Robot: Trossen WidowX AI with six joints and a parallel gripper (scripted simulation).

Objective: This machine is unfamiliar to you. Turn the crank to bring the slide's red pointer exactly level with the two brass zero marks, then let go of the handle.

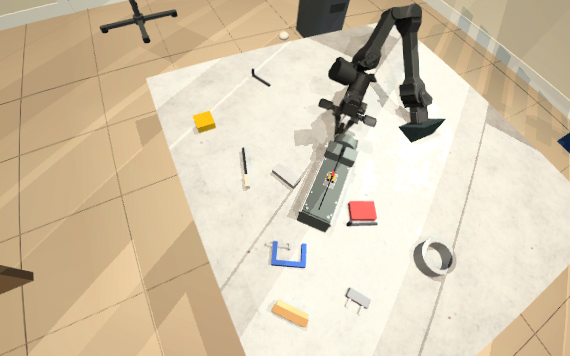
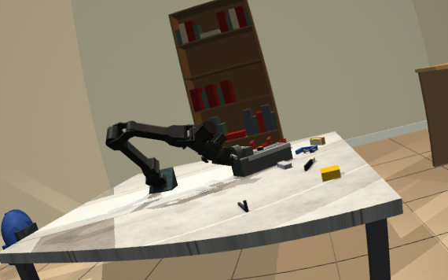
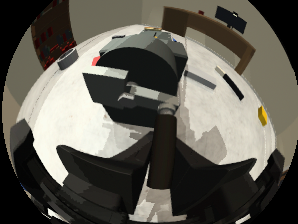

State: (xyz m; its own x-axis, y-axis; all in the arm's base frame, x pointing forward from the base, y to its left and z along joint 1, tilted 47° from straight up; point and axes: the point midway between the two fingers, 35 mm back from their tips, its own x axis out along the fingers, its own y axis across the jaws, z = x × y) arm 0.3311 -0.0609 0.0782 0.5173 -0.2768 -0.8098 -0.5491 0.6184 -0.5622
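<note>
The grey machine (image 1: 314, 201) (image 2: 262, 162) (image 3: 172, 46) stands on the table with a long dark slot along its top. The small slide's red pointer (image 1: 333, 174) shows around the middle of the slot, close to the brass marks (image 1: 330, 178); whether they are exactly level is too small to tell. In the wrist view the crank's dark drum hides most of the machine's top. My gripper (image 1: 339, 131) (image 3: 160, 136) is shut on the crank's dark brown handle (image 3: 164, 145), at the machine's end nearest the arm. The handle's lower part is between the fingers.
A grey flat block (image 1: 286, 176) and a black-and-cream tool (image 1: 245, 167) lie on one side of the machine, a red block (image 1: 362, 210) on the other. A blue clamp (image 1: 289, 264), a grey ring (image 1: 419, 257) and a yellow block (image 1: 204, 121) (image 2: 330, 173) lie farther off.
</note>
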